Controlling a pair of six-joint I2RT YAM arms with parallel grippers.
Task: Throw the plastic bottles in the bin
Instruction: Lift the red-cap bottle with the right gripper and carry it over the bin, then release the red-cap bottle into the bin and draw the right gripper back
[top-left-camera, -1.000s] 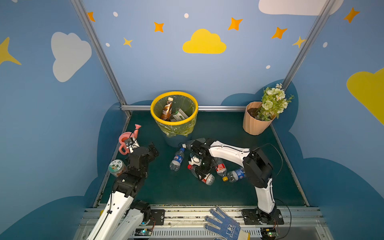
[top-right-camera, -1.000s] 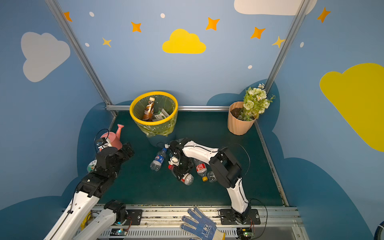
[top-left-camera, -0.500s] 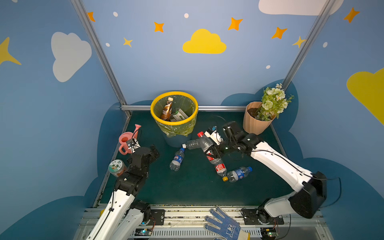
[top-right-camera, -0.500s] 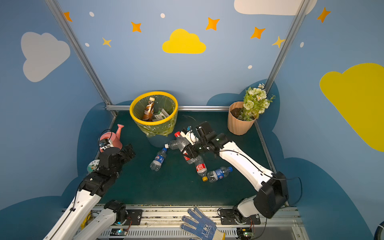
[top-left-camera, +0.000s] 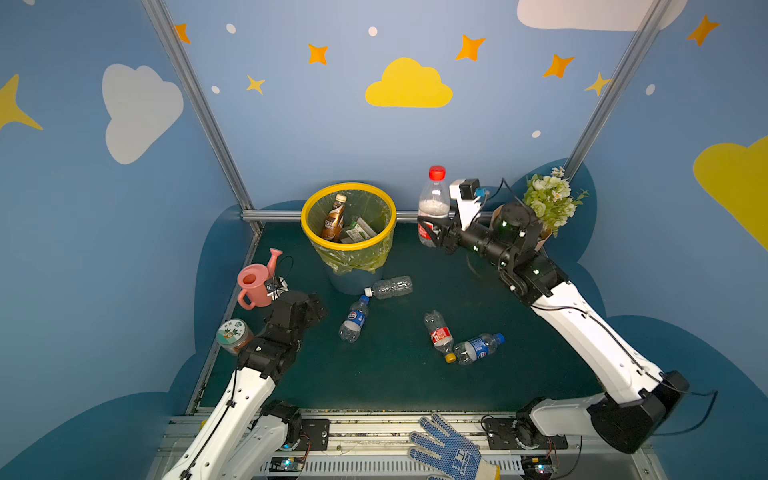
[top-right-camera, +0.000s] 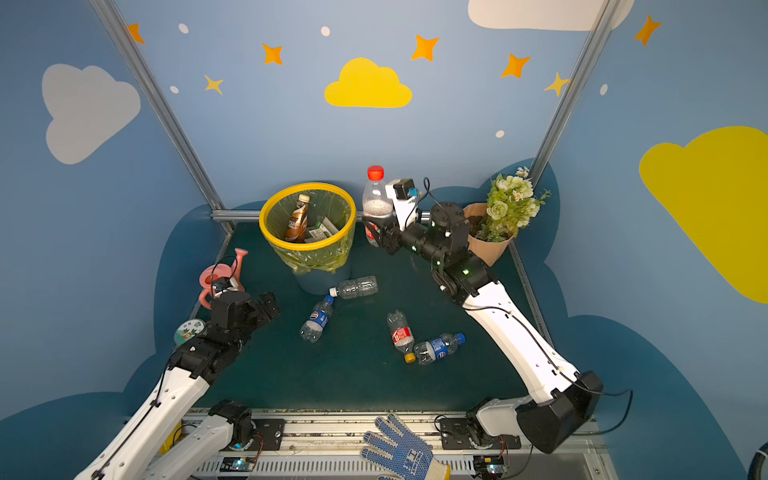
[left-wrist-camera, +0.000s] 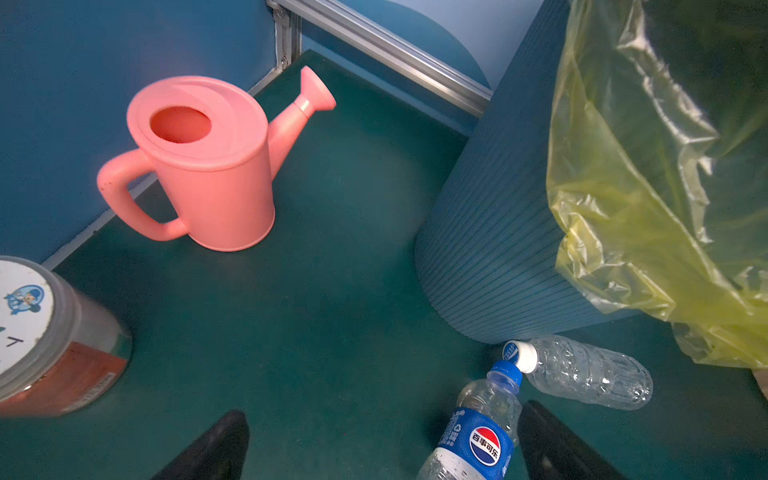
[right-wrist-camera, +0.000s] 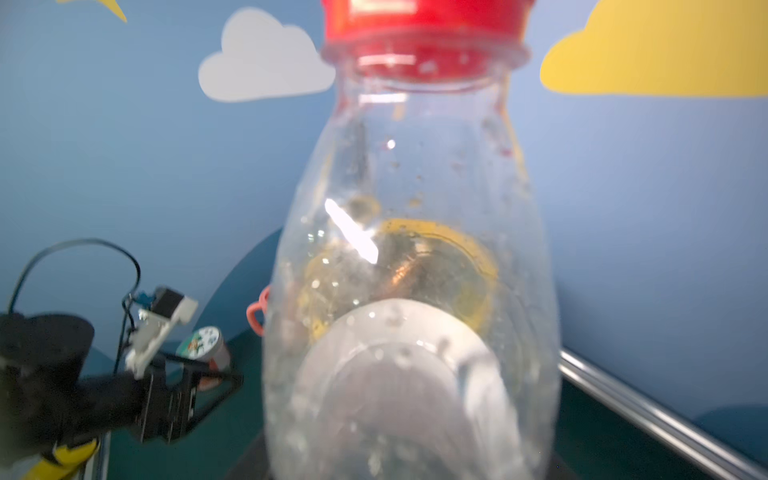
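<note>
Now the right jaws clench the red-capped bottle (top-left-camera: 434, 205) upright in the air just beside the bin (top-left-camera: 304, 218), whose rim lies to its left in both top views; the left jaws gape empty over the bench (top-left-camera: 374, 382).

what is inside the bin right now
A brown bottle leans inside the bin, with a green and white package beside it. Anything beneath them, at the bottom, is covered and cannot be seen.
</note>
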